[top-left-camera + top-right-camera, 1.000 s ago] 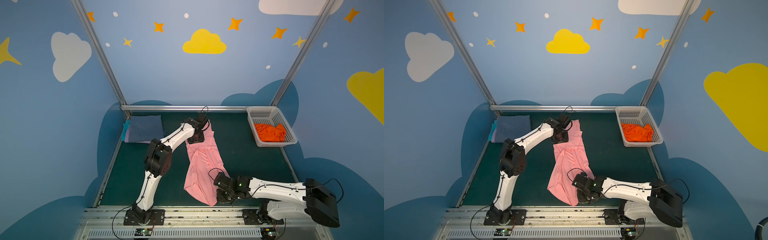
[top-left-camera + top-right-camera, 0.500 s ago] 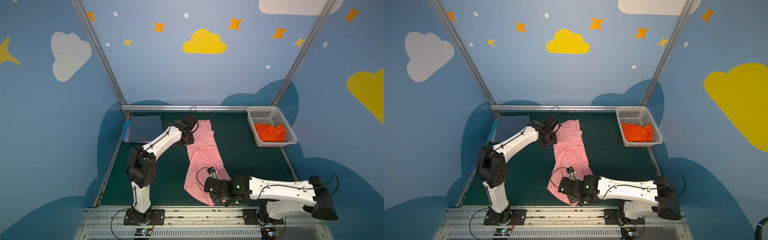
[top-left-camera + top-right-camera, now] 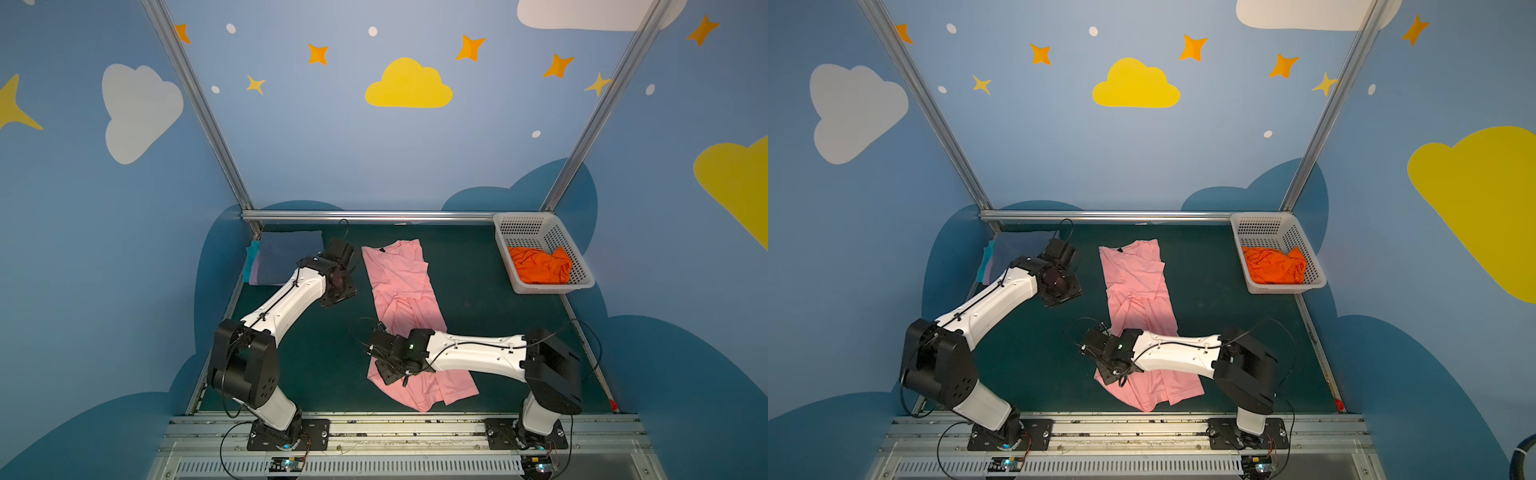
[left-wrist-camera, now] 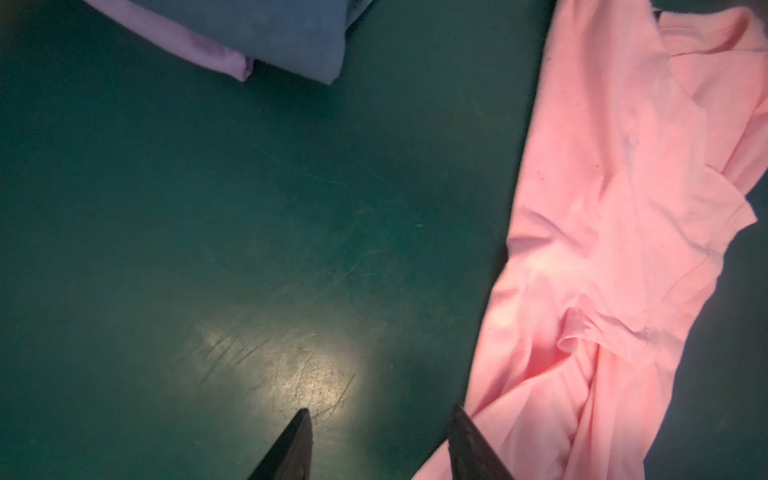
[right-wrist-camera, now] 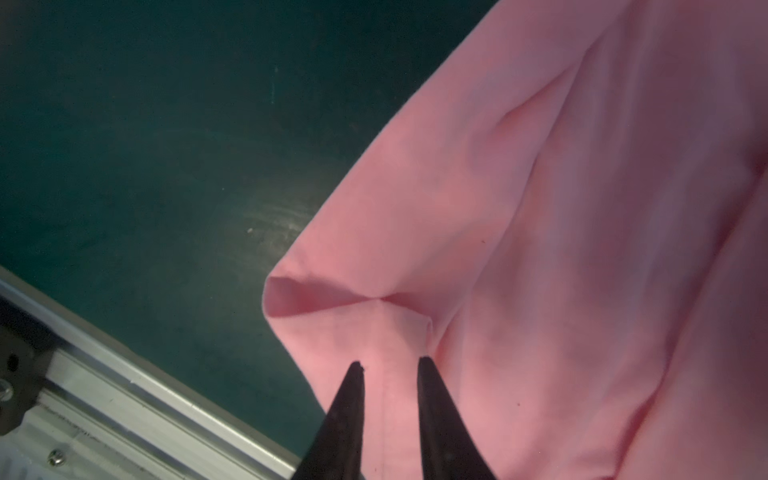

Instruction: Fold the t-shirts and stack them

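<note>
Where it lies lengthwise on the green tabletop (image 3: 316,353), the light pink cotton t-shirt (image 3: 401,282) is rumpled, its small dark neck label (image 3: 381,250) illegible. On the left gripper (image 4: 380,415), jaws released; on the right gripper (image 5: 389,362), jaws narrowly parted at the hem, grasp undeterminable.

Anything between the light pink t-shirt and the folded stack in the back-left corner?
No loose object: the dark green mat between the light pink cotton t-shirt and the folded slate-blue stack is bare. Only the left gripper, open, hovers over that gap, beside the shirt's edge.
</note>
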`<state>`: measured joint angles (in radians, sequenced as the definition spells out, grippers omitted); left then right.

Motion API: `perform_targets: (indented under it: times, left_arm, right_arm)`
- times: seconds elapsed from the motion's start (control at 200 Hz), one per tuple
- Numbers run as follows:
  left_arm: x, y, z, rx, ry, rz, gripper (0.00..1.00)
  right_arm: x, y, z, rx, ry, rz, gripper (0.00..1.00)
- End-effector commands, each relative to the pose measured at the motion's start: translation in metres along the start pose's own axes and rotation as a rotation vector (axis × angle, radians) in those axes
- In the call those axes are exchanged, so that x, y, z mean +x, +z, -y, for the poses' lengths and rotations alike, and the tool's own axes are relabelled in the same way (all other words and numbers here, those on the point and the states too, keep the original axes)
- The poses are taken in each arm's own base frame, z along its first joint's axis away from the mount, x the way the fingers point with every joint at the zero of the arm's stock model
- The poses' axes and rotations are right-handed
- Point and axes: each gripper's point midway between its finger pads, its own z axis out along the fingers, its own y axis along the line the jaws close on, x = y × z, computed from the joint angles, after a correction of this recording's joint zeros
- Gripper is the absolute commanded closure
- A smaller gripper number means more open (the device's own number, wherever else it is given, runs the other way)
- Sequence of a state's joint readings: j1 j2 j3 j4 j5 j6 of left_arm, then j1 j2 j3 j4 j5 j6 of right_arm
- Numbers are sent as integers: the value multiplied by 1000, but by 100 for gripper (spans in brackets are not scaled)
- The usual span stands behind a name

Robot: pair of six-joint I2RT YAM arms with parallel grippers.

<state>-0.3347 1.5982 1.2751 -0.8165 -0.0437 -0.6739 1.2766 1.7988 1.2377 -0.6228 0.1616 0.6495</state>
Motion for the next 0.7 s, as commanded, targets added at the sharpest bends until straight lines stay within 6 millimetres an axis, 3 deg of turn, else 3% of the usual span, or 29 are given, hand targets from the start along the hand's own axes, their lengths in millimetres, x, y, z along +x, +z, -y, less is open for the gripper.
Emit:
perform_targets:
  times: [0.0, 0.175, 0.696]
  left_arm:
    - [-2, -4, -1, 30, -18, 8, 46]
    - [0, 0, -3, 26, -17, -2, 46]
    - [6, 8, 1, 49, -20, -34, 46]
  right_arm:
    - [-5, 6, -9, -39, -27, -22, 74]
    - [-3, 18, -3, -27, -7, -56, 70]
    - [-3, 27, 14, -10, 28, -72, 61]
